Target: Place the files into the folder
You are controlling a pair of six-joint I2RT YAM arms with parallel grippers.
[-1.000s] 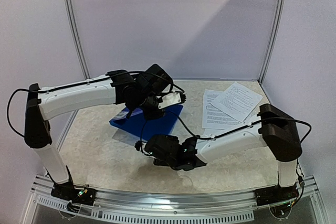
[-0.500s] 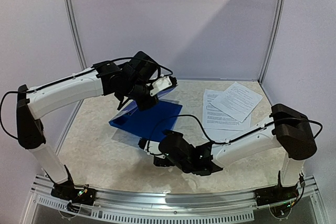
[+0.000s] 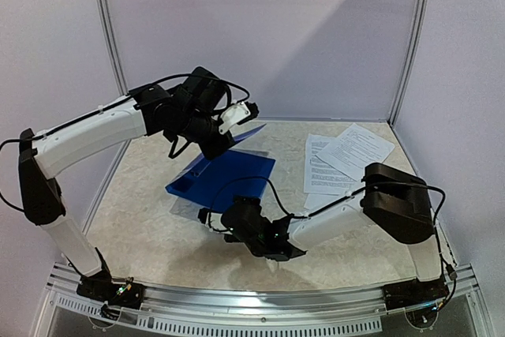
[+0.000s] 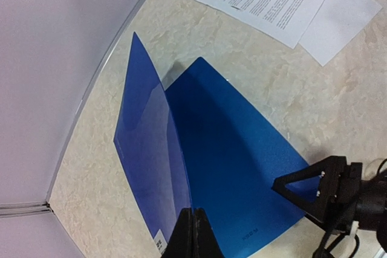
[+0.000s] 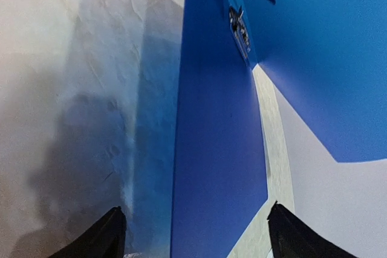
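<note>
The blue folder (image 3: 229, 175) lies open on the table. Its cover (image 4: 148, 149) is raised steeply above the back panel (image 4: 236, 167). My left gripper (image 4: 195, 225) is shut on the cover's free edge, up over the folder (image 3: 226, 138). A metal clip (image 5: 239, 28) shows at the inner spine. My right gripper (image 5: 196, 234) is open, low at the back panel's near edge (image 3: 205, 215). The blue panel (image 5: 217, 149) runs between its fingertips (image 5: 109, 234); I cannot tell if they touch it. The files (image 3: 343, 159), white printed sheets, lie loose to the folder's right (image 4: 284, 1).
The marbled tabletop (image 3: 142, 226) is enclosed by white walls at the back and sides. A metal rail runs along the near edge. The right arm's elbow (image 3: 398, 199) hangs over the near right corner, close to the sheets.
The left gripper has drawn the cover up and to the left, opening the folder wider. The right gripper has swung left and in to the folder's near edge.
</note>
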